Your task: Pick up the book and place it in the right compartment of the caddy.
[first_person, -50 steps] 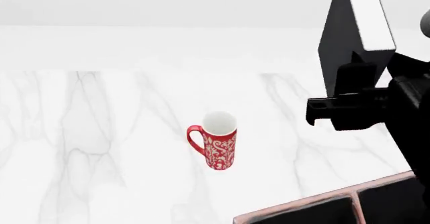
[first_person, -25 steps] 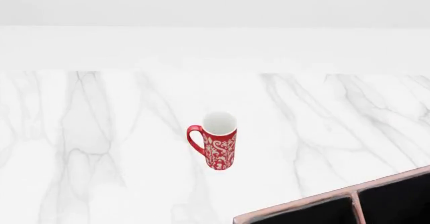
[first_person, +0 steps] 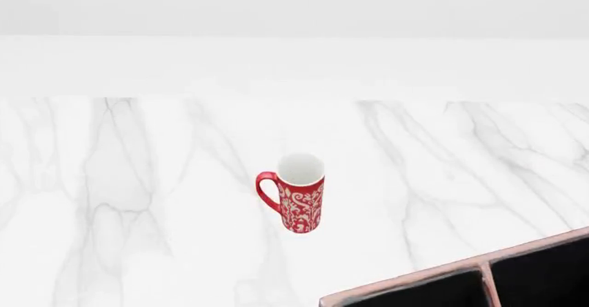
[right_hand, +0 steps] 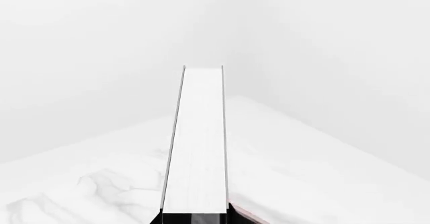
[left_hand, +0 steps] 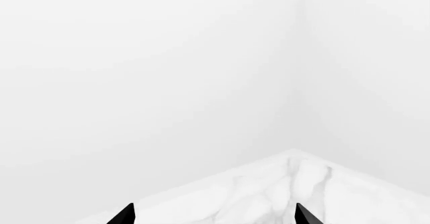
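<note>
The stiff, weighty-looking book (right_hand: 196, 148) stands on end in the right gripper (right_hand: 195, 218), apparently pinched across its smooth covers low down and liable to slip, above the bench (first_person: 138, 183) near the caddy (first_person: 515, 265), while the left gripper (left_hand: 211, 215) hangs wide and empty.

A white marble worktop (first_person: 138, 183) with soft grey veining fills most of the head view, running from the near edge to a far edge that meets a plain, pale wall (first_person: 294, 3). A lighter, unveined band lies along the far side of the worktop, just below the wall. In the left wrist view, two plain white walls meet at a vertical corner (left_hand: 299, 73) above a corner of the worktop (left_hand: 289, 173). The right wrist view shows a similar wall corner (right_hand: 245, 43). Lighting is even and diffuse, with faint shadows only.
</note>
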{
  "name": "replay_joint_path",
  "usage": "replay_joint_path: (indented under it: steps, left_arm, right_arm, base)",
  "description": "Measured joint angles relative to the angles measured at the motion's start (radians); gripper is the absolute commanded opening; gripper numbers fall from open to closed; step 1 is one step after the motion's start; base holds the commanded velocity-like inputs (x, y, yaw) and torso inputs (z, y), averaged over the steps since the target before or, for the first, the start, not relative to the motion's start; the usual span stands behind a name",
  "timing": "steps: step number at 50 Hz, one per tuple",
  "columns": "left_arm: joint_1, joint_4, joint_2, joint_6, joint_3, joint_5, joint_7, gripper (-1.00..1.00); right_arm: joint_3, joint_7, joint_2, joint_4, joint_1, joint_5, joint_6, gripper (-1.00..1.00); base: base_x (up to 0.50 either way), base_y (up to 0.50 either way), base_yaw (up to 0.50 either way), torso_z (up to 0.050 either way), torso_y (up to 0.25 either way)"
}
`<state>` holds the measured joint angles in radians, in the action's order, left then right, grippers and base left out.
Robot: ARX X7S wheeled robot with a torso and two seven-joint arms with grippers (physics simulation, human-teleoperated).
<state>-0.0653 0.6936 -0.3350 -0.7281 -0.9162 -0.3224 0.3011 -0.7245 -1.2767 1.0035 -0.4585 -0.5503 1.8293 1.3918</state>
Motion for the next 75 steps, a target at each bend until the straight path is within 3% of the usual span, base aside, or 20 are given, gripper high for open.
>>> replay_joint_path:
  steps: [17, 75]
  left_arm:
    - [0.000, 0.000, 0.000, 0.001, 0.007, -0.001, 0.004, 1.00]
    - [-0.006, 0.001, -0.002, 0.007, 0.031, -0.001, 0.015, 1.00]
  right_arm:
    - [-0.041, 0.012, 0.011, -0.004, 0.063, -0.084, 0.009, -1.00]
    - [0.068, 0.168, -0.036, -0.004, 0.121, -0.257, -0.066, -1.00]
  base:
    - [0.00, 0.00, 0.00, 0.000, 0.001]
    - [0.00, 0.00, 0.00, 0.000, 0.001]
